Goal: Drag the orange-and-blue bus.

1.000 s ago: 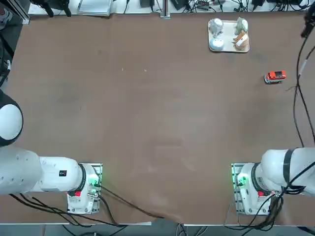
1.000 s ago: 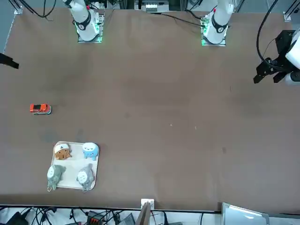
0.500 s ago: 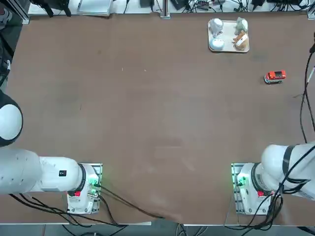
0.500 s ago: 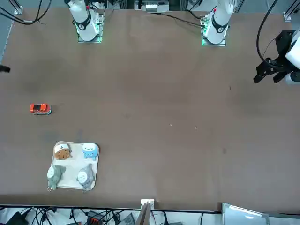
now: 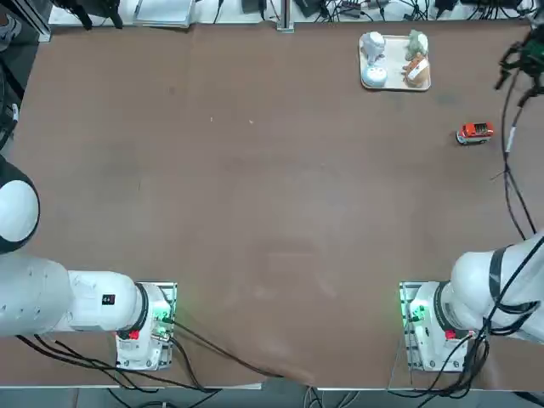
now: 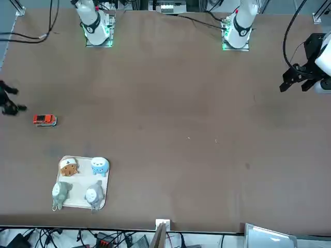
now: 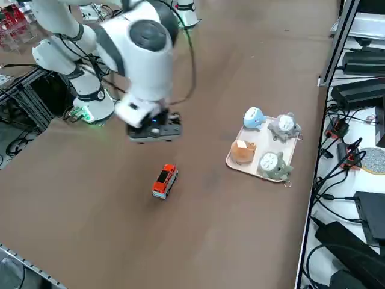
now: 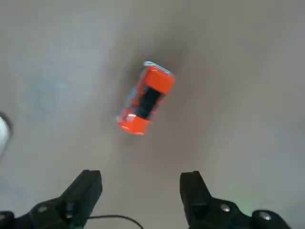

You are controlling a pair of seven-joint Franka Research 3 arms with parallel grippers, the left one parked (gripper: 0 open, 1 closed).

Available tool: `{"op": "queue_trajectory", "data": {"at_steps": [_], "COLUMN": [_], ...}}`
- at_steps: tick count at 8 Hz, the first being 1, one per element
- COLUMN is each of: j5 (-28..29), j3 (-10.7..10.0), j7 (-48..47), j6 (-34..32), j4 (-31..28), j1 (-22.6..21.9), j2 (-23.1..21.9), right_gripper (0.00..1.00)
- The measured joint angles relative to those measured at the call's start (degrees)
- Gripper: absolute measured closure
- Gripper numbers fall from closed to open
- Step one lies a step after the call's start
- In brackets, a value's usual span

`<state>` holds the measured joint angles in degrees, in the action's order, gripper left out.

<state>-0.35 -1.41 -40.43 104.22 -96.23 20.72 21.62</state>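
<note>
The supporting surface is a large brown table (image 5: 255,187), matte, with faint scuffs and pale specks across its middle. Resting directly on it at the far right is the orange-and-blue bus (image 5: 475,132), on its wheels, lying crosswise to the robot. Farther off and slightly left of it sits a beige tray (image 5: 394,53) flat on the tabletop, well apart from the bus; it carries four small figurines (image 7: 263,144). The two arm bases (image 5: 425,327) are fixed at the near edge, left and right, with cables trailing from them across the near margin. The right gripper (image 8: 141,198) hangs above the table near the bus, fingers apart, touching nothing.
</note>
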Motion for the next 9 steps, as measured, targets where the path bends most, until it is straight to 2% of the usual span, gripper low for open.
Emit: {"op": "queue_trajectory", "data": {"at_steps": [1, 3, 7, 9], "j5": [0.8, 1.4, 2.3, 2.5], "j3": [0.0, -0.1, -0.5, -0.6], "j7": [-6.2, -11.6, -12.1, -12.1], "j6": [6.2, 16.0, 25.1, 32.5], "j4": [-2.1, -7.3, -14.8, -19.2], "j1": [-1.1, -0.9, 3.2, 4.3], "j2": [1.1, 2.0, 1.8, 1.8], "right_gripper": [0.00, 0.00, 0.00, 0.00]}}
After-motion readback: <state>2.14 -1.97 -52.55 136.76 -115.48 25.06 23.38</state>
